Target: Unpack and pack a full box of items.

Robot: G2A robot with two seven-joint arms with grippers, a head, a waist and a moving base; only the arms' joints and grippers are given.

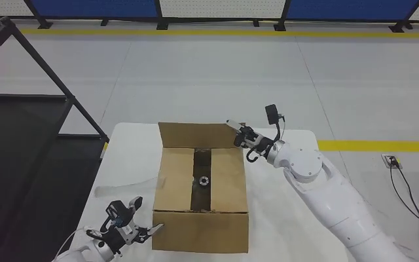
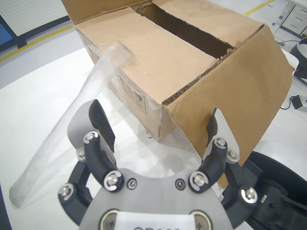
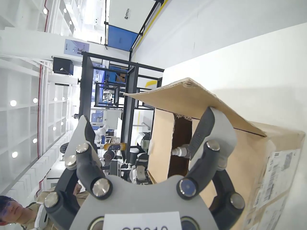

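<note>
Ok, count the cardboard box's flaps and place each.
4: far flap stands up, near flap hangs outward, left flap and right flap lie folded inward, a gap between them.

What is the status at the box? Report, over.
Left gripper open at box near corner. Right gripper open by raised far flap. Clear strip leans on box beside left gripper.

Box: brown cardboard carton (image 1: 173, 180), upright at the middle of the white table (image 1: 131, 157).
Side flaps: both folded flat, with a dark gap (image 1: 202, 164) between them.
Far flap (image 1: 196, 134): open, tilted back.
Near flap (image 1: 200, 230): sloping down over the front.
Contents: small round metal part (image 1: 203, 180), seen through the gap.
</note>
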